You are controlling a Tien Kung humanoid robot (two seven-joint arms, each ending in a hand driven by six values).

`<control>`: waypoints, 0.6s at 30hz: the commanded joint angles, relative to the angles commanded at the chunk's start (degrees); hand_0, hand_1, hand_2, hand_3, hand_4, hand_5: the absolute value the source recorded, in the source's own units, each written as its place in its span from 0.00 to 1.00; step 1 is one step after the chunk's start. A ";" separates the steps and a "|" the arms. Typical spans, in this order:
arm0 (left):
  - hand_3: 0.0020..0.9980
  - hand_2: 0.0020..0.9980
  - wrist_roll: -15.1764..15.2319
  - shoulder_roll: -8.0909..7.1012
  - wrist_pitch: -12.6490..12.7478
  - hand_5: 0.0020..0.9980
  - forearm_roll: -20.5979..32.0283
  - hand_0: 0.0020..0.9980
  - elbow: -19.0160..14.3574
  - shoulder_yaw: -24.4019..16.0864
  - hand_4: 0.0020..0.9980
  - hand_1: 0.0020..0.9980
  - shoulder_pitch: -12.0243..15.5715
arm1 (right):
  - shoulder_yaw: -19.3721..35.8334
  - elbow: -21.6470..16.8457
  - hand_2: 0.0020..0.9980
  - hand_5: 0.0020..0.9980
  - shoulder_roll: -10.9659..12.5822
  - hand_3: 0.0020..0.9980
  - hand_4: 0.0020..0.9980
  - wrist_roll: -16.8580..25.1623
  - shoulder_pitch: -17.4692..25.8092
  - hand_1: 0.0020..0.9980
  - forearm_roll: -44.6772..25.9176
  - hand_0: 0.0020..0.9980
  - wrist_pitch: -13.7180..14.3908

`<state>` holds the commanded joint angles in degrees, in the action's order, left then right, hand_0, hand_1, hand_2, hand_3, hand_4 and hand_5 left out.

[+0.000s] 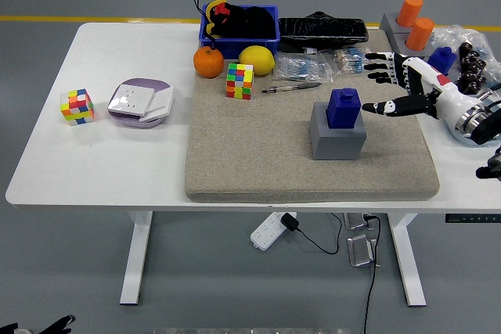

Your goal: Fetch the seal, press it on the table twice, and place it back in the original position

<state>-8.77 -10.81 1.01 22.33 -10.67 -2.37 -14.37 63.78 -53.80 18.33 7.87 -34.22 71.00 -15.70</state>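
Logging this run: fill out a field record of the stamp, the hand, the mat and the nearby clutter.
seal: blue block-shaped seal standing upright on a grey square base
right hand: white and black five-fingered right hand, fingers spread, just right of the seal, thumb tip near it, holding nothing
left hand: only just in view, at the bottom-left edge
surface: beige fabric mat on the white table
on mat: orange, lemon, colour cube, pen
off mat, left: second colour cube, white and lilac box

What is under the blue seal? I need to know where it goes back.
The blue seal stands on a grey block, which rests on the beige mat. The block's top under the seal is covered.
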 joint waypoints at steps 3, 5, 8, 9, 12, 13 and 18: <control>0.80 0.76 -0.02 0.10 -0.05 0.44 0.09 0.81 -0.01 0.21 0.68 0.79 0.02 | -0.35 0.95 0.84 0.00 -0.22 0.89 0.97 0.13 -0.38 0.83 -0.16 0.87 -0.29; 0.80 0.76 -0.06 0.20 -0.13 0.44 0.35 0.81 0.00 0.59 0.68 0.79 0.06 | -0.67 1.91 0.84 0.00 -0.43 0.89 0.97 0.25 -0.76 0.83 -0.34 0.87 -0.49; 0.80 0.76 -0.13 0.30 -0.25 0.44 0.79 0.81 0.02 1.25 0.68 0.79 0.24 | -1.53 3.76 0.87 0.00 -0.78 0.92 0.98 0.76 -1.42 0.86 -0.79 0.88 -0.21; 0.80 0.76 -0.16 0.33 -0.29 0.44 0.91 0.81 0.02 1.43 0.68 0.79 0.28 | -1.76 4.24 0.87 0.00 -0.89 0.92 0.98 0.93 -1.57 0.86 -0.93 0.88 -0.03; 0.80 0.76 -0.17 0.42 -0.35 0.44 0.65 0.81 -0.04 1.35 0.68 0.79 0.30 | -2.37 5.66 0.87 0.00 -1.31 0.92 0.98 1.44 -1.85 0.86 -1.46 0.88 0.45; 0.80 0.76 -0.17 0.43 -0.35 0.43 0.52 0.81 -0.06 1.26 0.68 0.79 0.30 | -2.49 5.87 0.84 0.00 -1.41 0.90 0.98 1.55 -1.85 0.84 -1.64 0.88 0.51; 0.80 0.76 -0.15 0.50 -0.33 0.43 0.00 0.81 -0.13 1.01 0.68 0.79 0.16 | -3.21 6.92 0.84 0.00 -2.22 0.90 0.98 2.09 -1.57 0.84 -2.75 0.88 1.24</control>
<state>-8.92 -10.31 0.68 22.33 -10.80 -1.36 -14.22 60.57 -46.88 16.11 9.95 -35.79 68.26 -14.46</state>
